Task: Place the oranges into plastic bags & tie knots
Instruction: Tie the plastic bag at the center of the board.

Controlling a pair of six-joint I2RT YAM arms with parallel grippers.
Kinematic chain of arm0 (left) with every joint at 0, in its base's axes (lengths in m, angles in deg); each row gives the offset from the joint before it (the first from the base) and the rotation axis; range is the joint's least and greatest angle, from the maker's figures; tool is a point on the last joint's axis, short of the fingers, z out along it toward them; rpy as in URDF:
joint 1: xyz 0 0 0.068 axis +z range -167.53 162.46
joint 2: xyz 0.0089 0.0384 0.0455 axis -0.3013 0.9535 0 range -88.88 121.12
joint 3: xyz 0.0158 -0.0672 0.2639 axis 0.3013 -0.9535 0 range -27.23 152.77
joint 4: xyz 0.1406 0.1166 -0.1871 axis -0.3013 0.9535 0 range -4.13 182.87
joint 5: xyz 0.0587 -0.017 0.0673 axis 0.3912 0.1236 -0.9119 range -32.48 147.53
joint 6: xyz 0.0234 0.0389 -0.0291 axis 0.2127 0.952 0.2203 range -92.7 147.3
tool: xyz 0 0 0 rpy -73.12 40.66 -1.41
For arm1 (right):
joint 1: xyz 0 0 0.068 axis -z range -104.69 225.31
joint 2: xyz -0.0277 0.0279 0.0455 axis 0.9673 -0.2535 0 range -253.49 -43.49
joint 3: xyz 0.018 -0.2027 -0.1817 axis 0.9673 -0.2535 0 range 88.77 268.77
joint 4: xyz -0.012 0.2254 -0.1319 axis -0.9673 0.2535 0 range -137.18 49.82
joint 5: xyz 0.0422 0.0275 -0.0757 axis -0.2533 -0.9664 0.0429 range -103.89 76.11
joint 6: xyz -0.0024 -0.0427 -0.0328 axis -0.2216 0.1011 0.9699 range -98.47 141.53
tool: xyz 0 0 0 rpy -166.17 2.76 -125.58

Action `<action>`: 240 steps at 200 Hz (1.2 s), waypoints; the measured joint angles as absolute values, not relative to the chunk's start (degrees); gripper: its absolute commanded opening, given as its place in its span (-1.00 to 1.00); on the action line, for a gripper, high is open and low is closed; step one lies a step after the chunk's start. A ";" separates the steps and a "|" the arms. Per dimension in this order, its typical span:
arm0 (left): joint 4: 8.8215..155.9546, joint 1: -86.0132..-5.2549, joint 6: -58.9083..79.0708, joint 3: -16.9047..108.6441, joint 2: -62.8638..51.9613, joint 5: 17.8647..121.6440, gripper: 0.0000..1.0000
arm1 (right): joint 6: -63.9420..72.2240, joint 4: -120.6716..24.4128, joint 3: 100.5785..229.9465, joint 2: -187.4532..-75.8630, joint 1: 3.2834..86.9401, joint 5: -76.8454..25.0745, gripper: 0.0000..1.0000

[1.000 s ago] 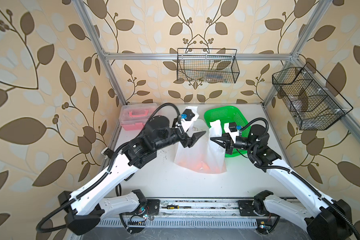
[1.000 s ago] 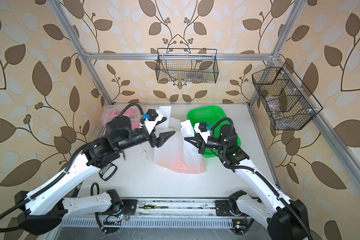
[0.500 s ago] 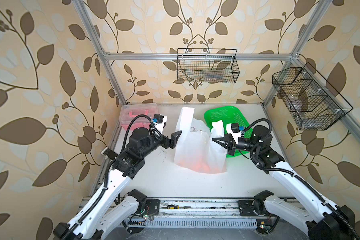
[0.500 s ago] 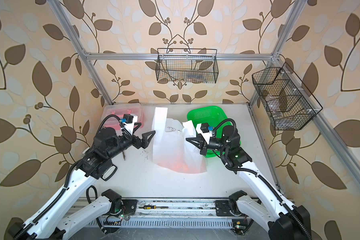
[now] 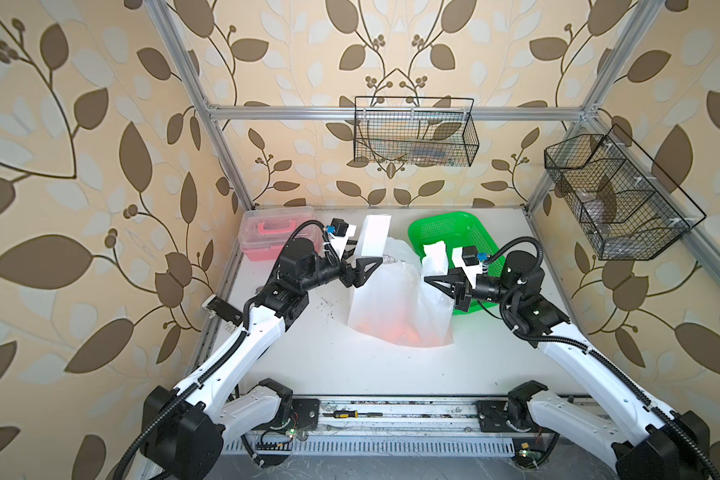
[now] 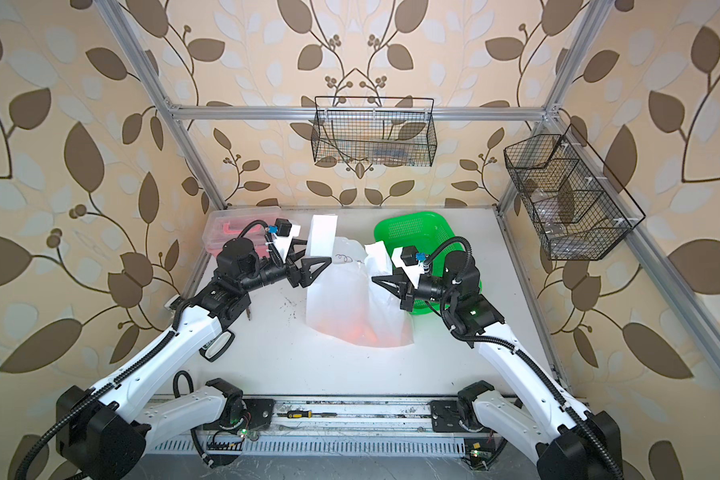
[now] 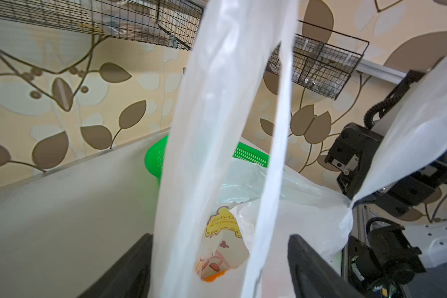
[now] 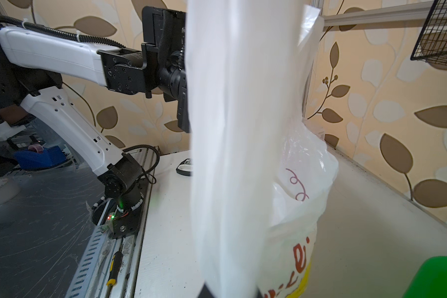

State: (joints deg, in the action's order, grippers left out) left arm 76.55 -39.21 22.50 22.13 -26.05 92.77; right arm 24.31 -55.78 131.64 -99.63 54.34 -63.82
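Left tool (image 5: pixel 366 266): jaws apart, one handle strip of the bag between them.
Right tool (image 5: pixel 430 280): clamped on the other handle.
Plastic bag (image 5: pixel 387 299): middle of bench (image 5: pixel 350 365), touching green basket (image 5: pixel 441 224).
Oranges (image 5: pixel 395 332): inside the bag's bottom.

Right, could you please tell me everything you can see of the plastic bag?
The plastic bag is thin, translucent white film, vest-style, standing crumpled on the white table beside the green basket. The oranges glow through its base; a yellow cartoon print shows on one side. Both handle loops stand upright: the right gripper is shut on one, the other rises between the fingers of the open left gripper. No knot is tied yet.
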 measured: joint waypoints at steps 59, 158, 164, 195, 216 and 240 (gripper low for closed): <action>73.64 -39.21 24.23 22.15 -23.82 97.08 -0.85 | 25.14 -53.31 132.37 -99.35 54.34 -63.75 -1.00; 101.29 -41.59 35.20 28.18 -28.83 91.85 -1.00 | 47.02 -17.94 150.86 -105.71 51.92 -54.68 -1.00; 102.80 -42.29 35.97 28.69 -28.83 91.41 -1.00 | 47.85 -16.72 151.27 -106.41 51.54 -54.14 -1.00; 108.09 -44.69 38.35 31.13 -27.21 91.09 -1.00 | 51.52 -11.52 153.00 -110.26 47.74 -51.97 -1.00; 109.33 -46.13 39.73 32.97 -25.09 91.13 -1.00 | 53.25 -9.07 155.16 -113.53 45.73 -51.58 -1.00; 110.93 -47.25 41.19 34.92 -23.01 91.63 -1.00 | 54.39 -8.17 156.56 -116.05 45.29 -51.64 -0.95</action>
State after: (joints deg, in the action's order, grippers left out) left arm 110.93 -47.25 41.19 34.92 -23.01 91.63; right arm 54.39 -8.17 156.56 -116.05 45.29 -51.64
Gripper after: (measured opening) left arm 0.054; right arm 0.047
